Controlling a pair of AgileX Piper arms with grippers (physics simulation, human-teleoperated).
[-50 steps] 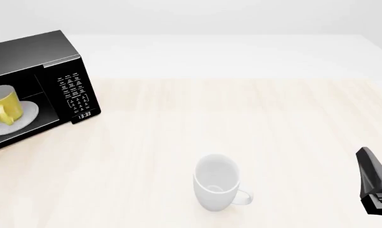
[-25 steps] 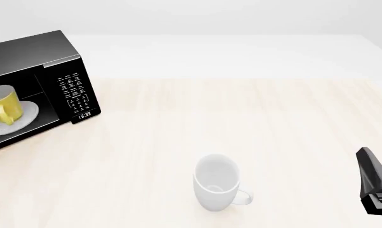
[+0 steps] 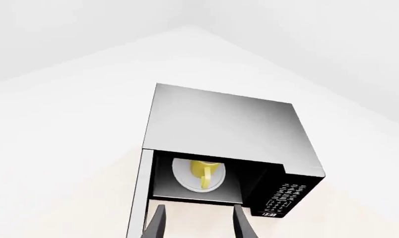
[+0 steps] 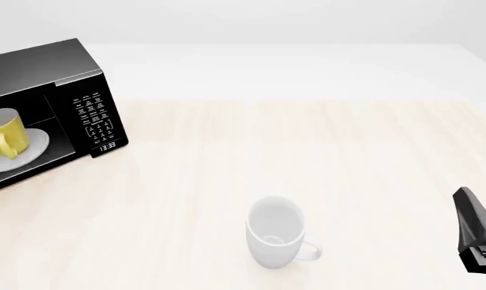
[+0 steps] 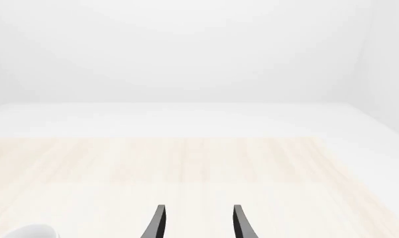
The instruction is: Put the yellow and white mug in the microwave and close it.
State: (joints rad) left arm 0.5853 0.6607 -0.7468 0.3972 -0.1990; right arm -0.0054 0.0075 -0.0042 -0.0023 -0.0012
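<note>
From the left wrist camera, the left gripper [image 3: 197, 223] hangs above and in front of the microwave [image 3: 229, 134], fingers apart and empty; the cavity opens toward it, and the door [image 3: 138, 193] stands swung out edge-on beside one fingertip, so this arm is plainly the nearer one for closing. The yellow and white mug [image 3: 205, 170] sits upright on the turntable plate [image 3: 185, 179] inside. In the front view the mug's yellow wall and handle face outward, and a white mug [image 4: 276, 232] stands well apart at mid-table. The right wrist view shows the right gripper [image 5: 197, 223] parted, holding nothing, over bare table [image 5: 199, 163].
</note>
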